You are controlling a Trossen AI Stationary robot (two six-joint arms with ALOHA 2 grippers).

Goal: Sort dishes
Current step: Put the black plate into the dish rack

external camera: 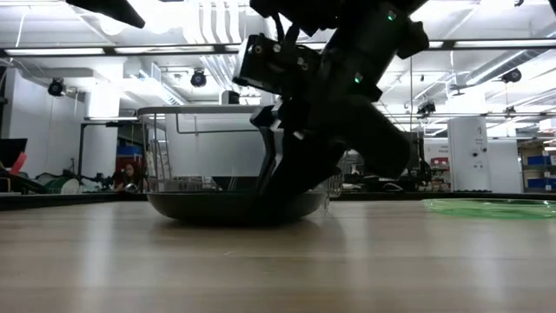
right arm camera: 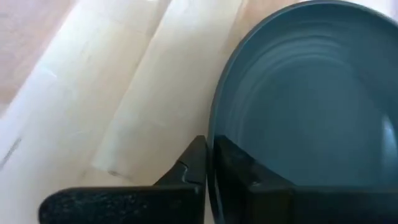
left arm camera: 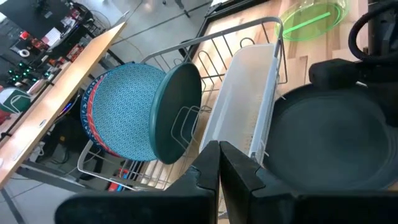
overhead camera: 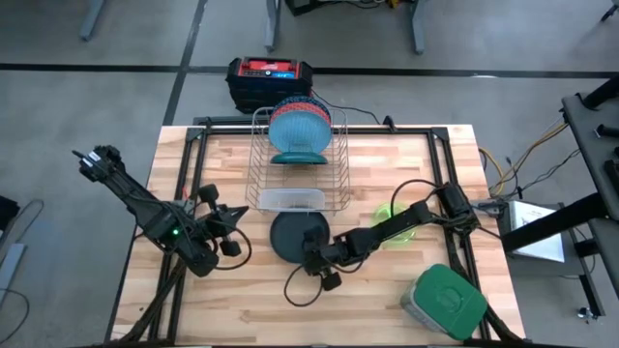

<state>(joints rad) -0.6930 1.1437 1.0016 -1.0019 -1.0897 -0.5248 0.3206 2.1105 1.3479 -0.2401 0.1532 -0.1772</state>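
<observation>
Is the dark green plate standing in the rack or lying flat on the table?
Lying flat on the table, outside the wire rack: the dark green plate sits rim-up, with the right gripper shut on its edge.

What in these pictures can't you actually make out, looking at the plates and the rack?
- High view: how many plates stand in the wire rack; they overlap edge-on.
- Low view: the far rim of the dark green plate, hidden by the right arm.
- High view: the neon-green dish, partly covered by that arm.
- Right wrist view: the dark plate's far edge, cut off.
</observation>
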